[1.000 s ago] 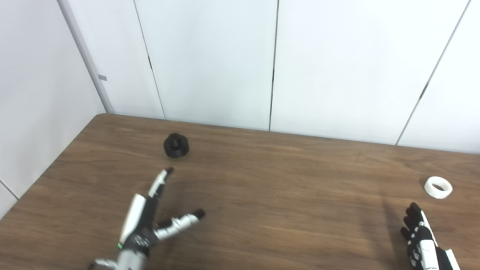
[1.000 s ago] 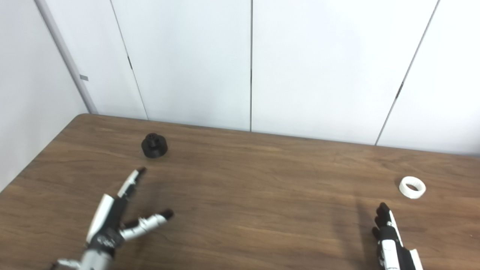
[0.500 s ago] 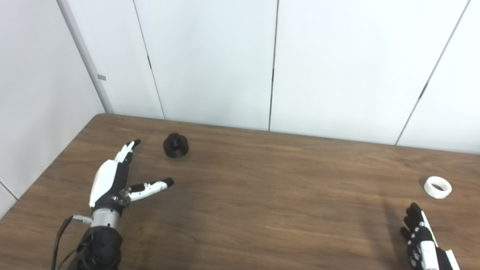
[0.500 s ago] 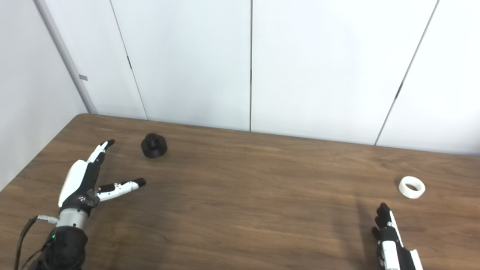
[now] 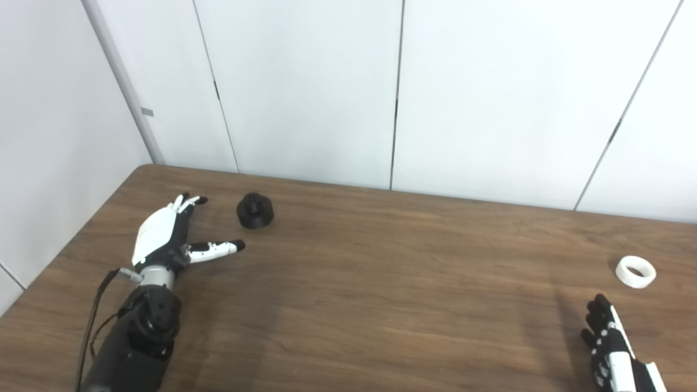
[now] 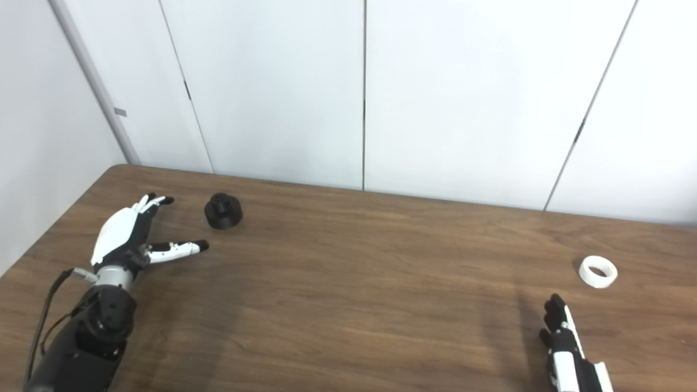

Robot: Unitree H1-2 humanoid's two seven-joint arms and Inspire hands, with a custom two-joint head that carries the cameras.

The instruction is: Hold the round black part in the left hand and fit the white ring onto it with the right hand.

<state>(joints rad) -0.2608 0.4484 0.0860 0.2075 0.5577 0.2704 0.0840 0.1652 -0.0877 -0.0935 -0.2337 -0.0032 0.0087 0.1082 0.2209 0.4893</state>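
The round black part (image 5: pixel 255 209) stands on the brown wooden table (image 5: pixel 381 261) near its far left corner, a short way in from the far edge, with a small knob on its top. The left hand (image 5: pixel 166 234) lies just to the left of it — not touching — with its fingers (image 5: pixel 188 201) stretched toward the far edge and its thumb (image 5: pixel 218 249) pointing right, passing in front of the part; the hand is spread and holds nothing. The white ring (image 5: pixel 635 271) lies flat on the table close to the right edge, well apart from the black part. The right hand (image 5: pixel 612 351) sits at the near right corner, just nearer than the ring and apart from it — its fingers extended and together, empty, partly cut off by the picture's bottom edge.
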